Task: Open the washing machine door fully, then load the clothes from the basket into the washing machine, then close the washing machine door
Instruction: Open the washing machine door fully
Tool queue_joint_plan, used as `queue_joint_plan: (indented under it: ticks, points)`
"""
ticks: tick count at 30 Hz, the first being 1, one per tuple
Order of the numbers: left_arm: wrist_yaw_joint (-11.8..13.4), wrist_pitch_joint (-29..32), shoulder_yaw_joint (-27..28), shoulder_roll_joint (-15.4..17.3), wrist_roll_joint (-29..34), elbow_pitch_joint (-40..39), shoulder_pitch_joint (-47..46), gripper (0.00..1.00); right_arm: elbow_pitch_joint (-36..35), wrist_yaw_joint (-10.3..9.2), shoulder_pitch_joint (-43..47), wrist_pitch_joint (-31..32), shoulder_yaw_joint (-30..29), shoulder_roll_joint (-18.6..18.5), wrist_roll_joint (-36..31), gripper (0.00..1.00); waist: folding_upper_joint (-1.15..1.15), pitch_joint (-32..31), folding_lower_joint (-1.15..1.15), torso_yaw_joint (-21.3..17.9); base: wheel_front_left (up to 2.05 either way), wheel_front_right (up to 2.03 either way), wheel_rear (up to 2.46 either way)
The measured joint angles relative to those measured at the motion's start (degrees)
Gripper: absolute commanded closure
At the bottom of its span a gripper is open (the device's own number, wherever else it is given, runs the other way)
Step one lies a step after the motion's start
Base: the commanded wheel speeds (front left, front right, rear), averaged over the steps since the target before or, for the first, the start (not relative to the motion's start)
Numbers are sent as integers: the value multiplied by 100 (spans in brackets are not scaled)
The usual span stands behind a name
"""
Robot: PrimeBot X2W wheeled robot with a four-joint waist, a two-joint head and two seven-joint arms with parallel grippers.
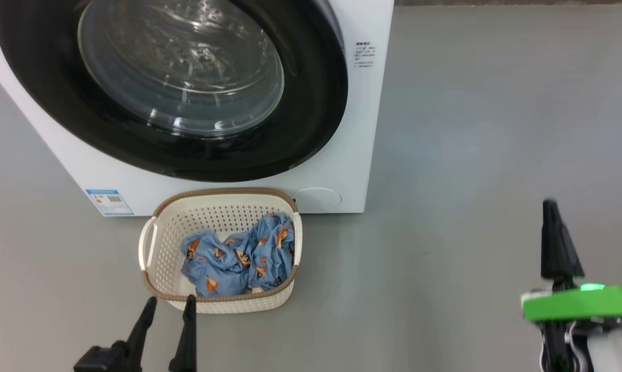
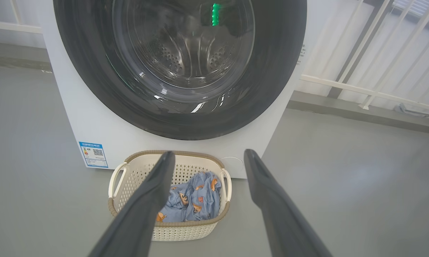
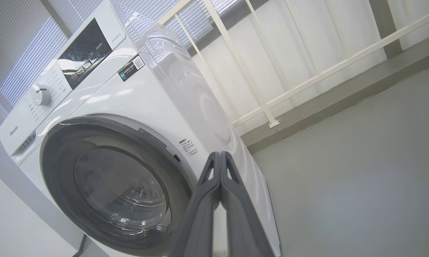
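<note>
Basket (image 1: 166,232) of cream perforated plastic, holding light blue printed clothes (image 1: 238,256), is sitting lower centre under the shut round glossy black door (image 1: 311,103), likely for short loading; left gripper (image 1: 170,299) is gaping wide, right gripper (image 3: 220,157) is pinching on nothing.

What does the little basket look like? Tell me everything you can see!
The basket is small, rectangular and cream-white, plastic by the look, with walls full of little holes, a brown woven-look rim and a loop handle on each side. It stands upright on the grey floor, close before the washing machine. Blue printed clothes lie bunched inside, toward the head view's right.
</note>
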Motion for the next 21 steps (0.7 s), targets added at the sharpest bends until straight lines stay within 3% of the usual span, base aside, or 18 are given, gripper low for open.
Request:
queue_joint_plan:
  ticks: [8,17,21]
  points:
    - [7,0,-285,-1,-149,-9,-206,0,65,0,-1167,-42,-47,-67,1060,100,0,177,1,215,0,0,0]
    - [67,0,-609,0,-275,-11,-430,0,721,0,-2430,-44,428,-702,2515,100,0,399,0,640,0,0,0]
    - [116,0,-726,3,-370,-21,-520,0,980,0,-2908,-43,934,-1145,2910,100,0,534,0,824,0,0,0]
